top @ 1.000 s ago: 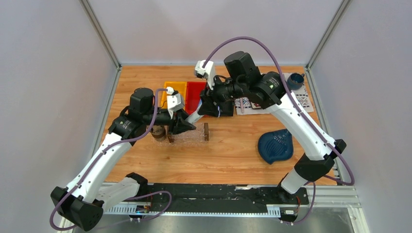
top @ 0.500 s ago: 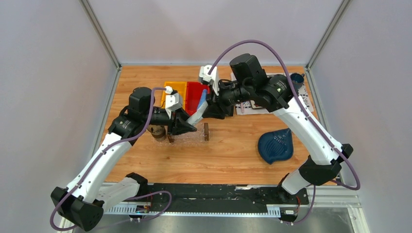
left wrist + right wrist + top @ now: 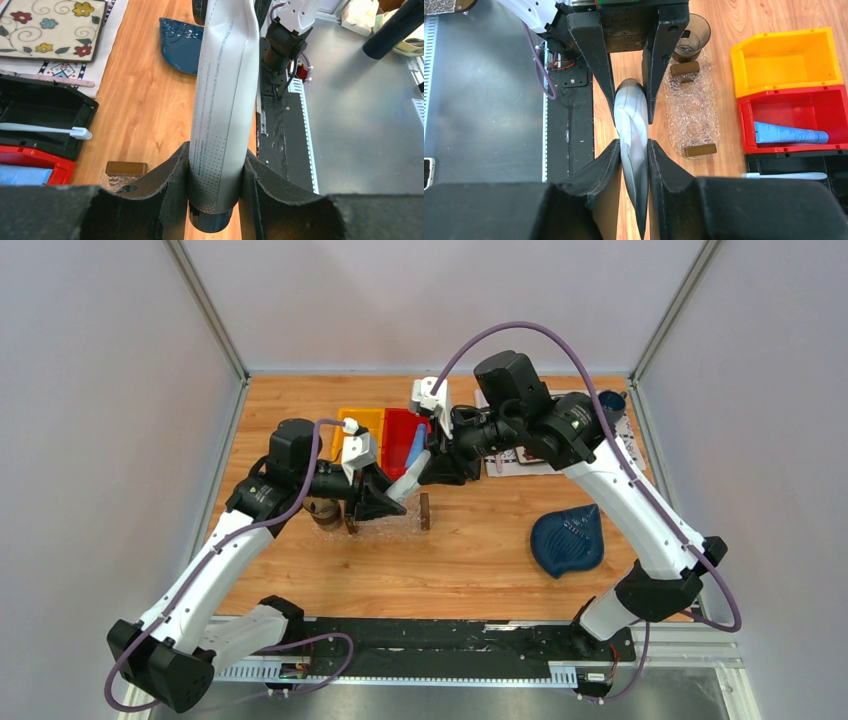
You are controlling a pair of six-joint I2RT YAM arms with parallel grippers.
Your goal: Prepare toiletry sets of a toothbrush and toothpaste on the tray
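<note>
Aloft, left gripper (image 3: 385, 498) clamps the cap end of the white-grey toothpaste tube (image 3: 405, 483), right gripper (image 3: 428, 462) its crimp. The clear tray (image 3: 390, 525) lies below, nearer the left gripper.

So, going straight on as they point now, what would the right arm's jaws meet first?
The left arm's jaws, gripping the far end of the same grey toothpaste tube; depth is unclear.

Top view looks down; close wrist views apparently face each other, sharing the toothpaste (image 3: 220, 125).
</note>
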